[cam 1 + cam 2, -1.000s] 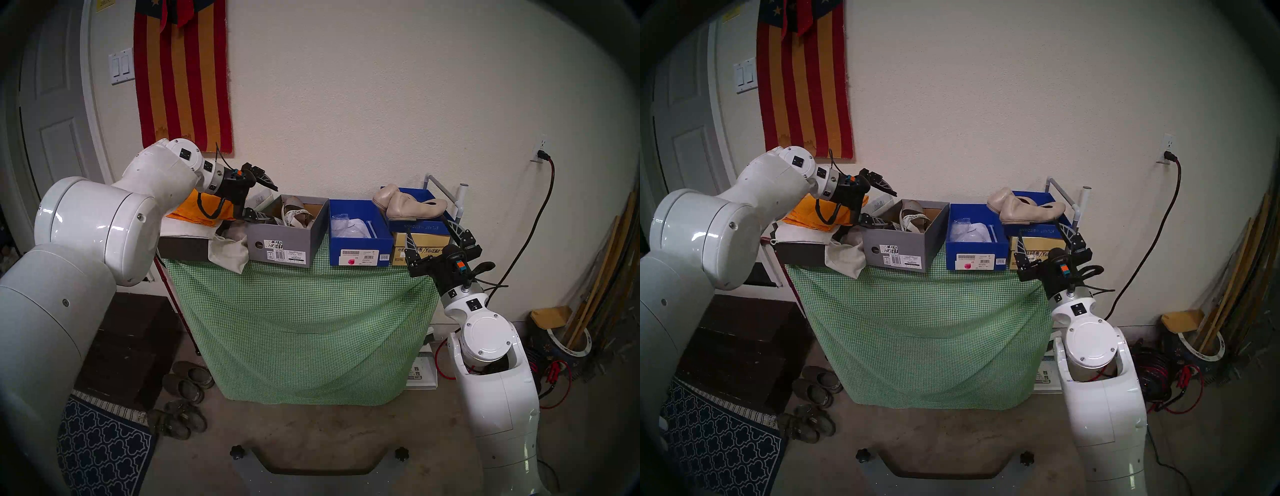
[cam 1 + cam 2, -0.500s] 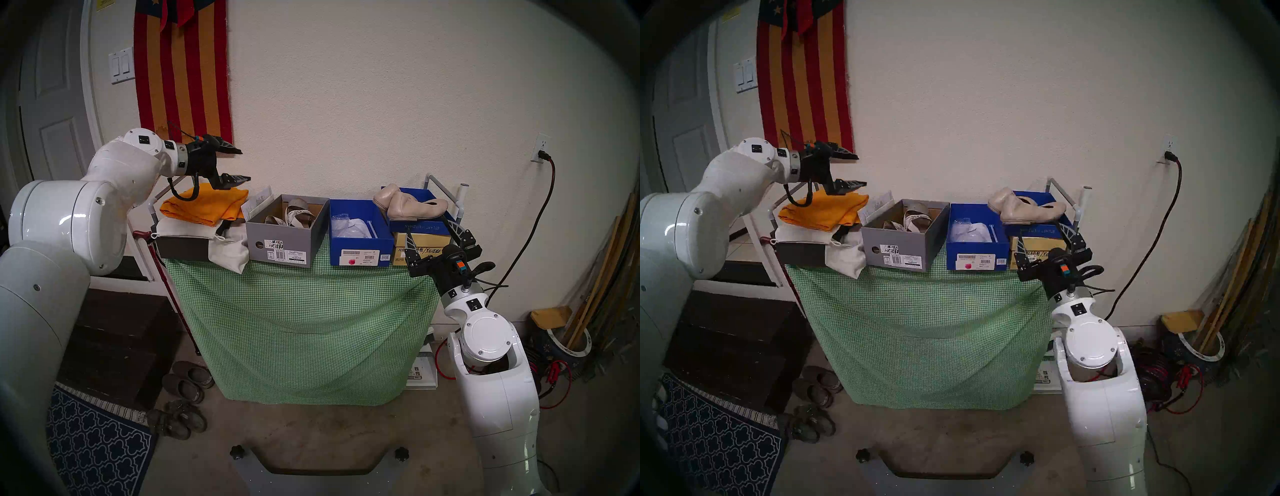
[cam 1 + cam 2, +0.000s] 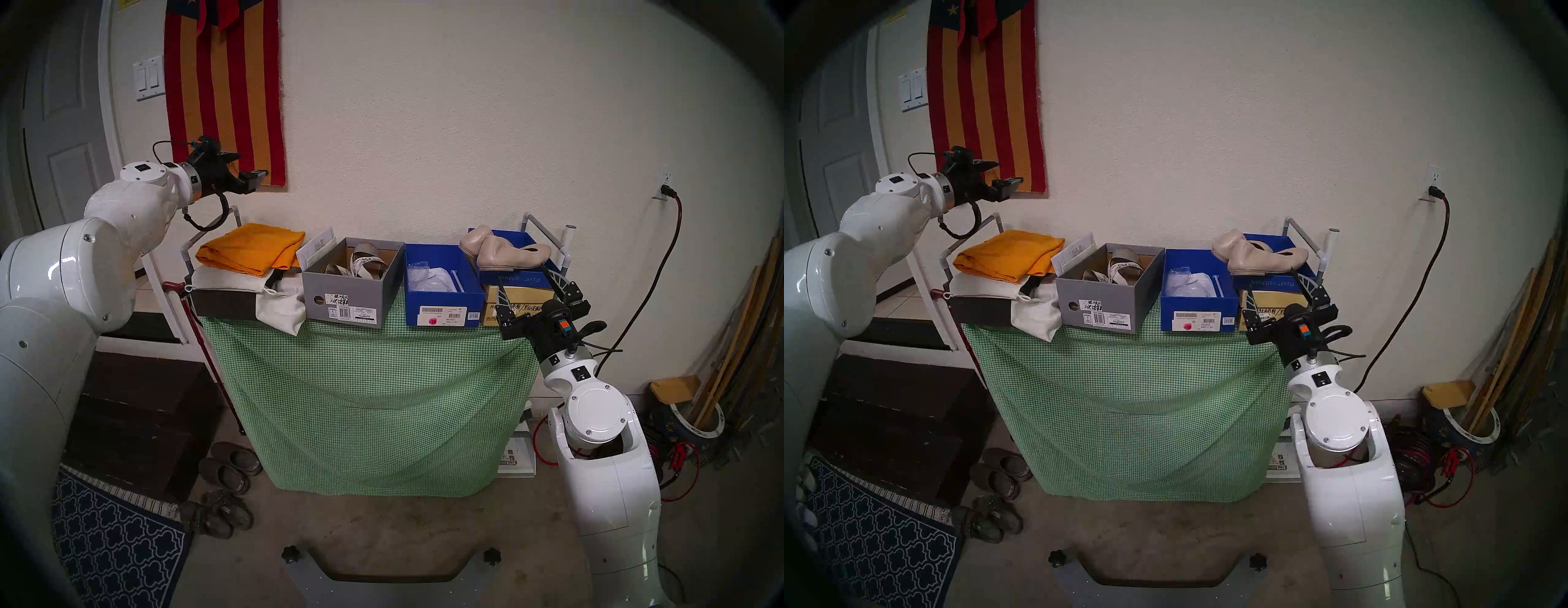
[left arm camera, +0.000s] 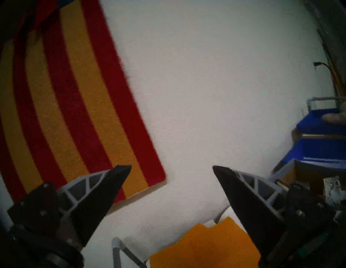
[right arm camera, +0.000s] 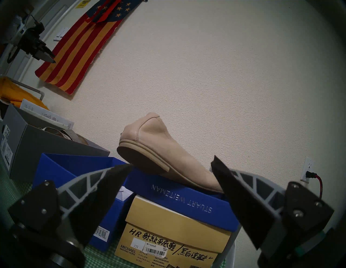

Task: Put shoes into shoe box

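A pair of strappy sandals [image 3: 360,265] lies inside the open grey shoe box [image 3: 339,293] on the table. To its right stands an open blue shoe box [image 3: 443,303] holding white paper. Two beige flats [image 3: 505,252] rest on a blue lid [image 3: 513,278] stacked on a tan box [image 3: 494,297]. My left gripper [image 3: 250,172] hangs open and empty, high before the striped flag [image 4: 74,104], left of the boxes; the left wrist view [image 4: 172,168] shows nothing between its fingers. My right gripper [image 3: 522,276] stands open and empty at the tan box's front, just below the nearer flat [image 5: 159,149].
A folded orange cloth [image 3: 250,248] lies on white cloth bags [image 3: 280,308] and a dark box [image 3: 225,303] at the table's left end. A green checked cloth [image 3: 373,403] drapes the table. Worn clogs [image 3: 229,467] and a patterned rug [image 3: 114,547] lie on the floor at left.
My left arm has lifted up and back to the left, from the grey box's left rim to in front of the flag, staying open and empty. The right arm has not moved.
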Tool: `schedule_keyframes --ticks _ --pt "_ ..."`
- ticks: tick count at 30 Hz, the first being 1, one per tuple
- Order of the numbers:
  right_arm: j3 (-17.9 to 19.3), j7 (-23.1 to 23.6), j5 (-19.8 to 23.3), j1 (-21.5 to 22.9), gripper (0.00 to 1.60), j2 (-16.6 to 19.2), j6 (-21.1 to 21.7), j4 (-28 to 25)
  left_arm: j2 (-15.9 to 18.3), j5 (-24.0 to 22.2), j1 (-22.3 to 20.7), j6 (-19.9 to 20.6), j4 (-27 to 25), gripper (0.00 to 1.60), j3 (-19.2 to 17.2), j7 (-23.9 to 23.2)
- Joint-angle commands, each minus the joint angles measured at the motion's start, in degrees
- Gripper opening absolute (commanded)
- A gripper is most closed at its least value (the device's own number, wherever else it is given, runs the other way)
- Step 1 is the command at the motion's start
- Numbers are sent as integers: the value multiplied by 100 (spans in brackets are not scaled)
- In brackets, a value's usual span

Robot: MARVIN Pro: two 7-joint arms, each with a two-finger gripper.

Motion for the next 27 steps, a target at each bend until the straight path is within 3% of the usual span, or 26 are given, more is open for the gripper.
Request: schedule_keyframes --ticks 1,3,5,10,15,27 --pt "-5 10 -12 -4 160 13 5 0 145 -288 77 748 -9 160 -399 753" --pt "-5 11 -12 -4 160 13 6 -1 172 -299 134 695 -9 160 -439 701" --pt "-5 12 -13 -5 160 14 7 -1 124 -285 273 717 -9 160 -488 1134" --pt "-5 12 -13 -5 160 14 8 -2 110 -324 226 738 -9 160 -562 1666" --pt "-6 13 -15 -5 160 16 10 -2 161 -297 79 1088 -9 160 -538 1587" --pt "-6 13 -14 -5 160 15 9 -2 173 -345 -9 1314 -9 160 -602 1542"
